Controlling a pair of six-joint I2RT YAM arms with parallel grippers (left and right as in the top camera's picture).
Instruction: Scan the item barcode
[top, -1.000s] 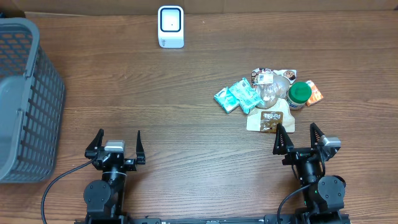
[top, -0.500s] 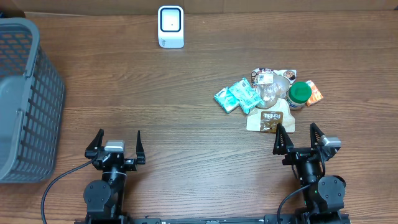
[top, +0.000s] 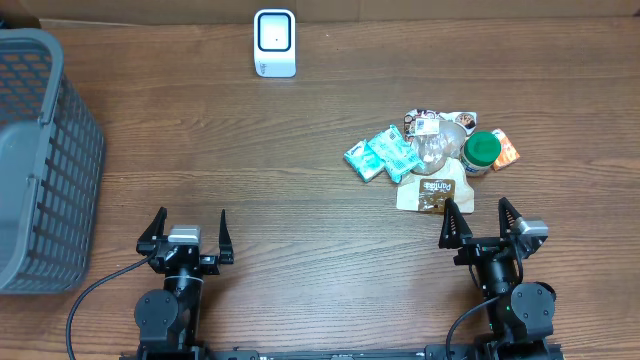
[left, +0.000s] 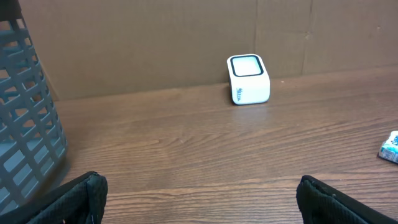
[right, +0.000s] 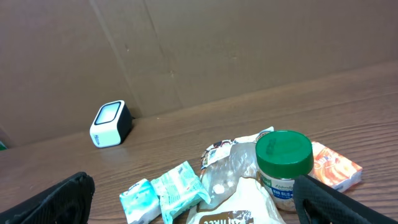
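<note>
Your left gripper (top: 190, 224) and right gripper (top: 476, 221) sit at the near edge, jaws spread wide, holding nothing. The item pile (top: 430, 158) lies just beyond the right gripper, and the scanner (top: 274, 42) stands far centre.

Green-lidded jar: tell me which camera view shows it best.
The right wrist view: the green-lidded jar stands close, side-on, with lid and label showing. Overhead gives mostly its green lid from above, small among the packets. The left wrist view misses it entirely.
</note>
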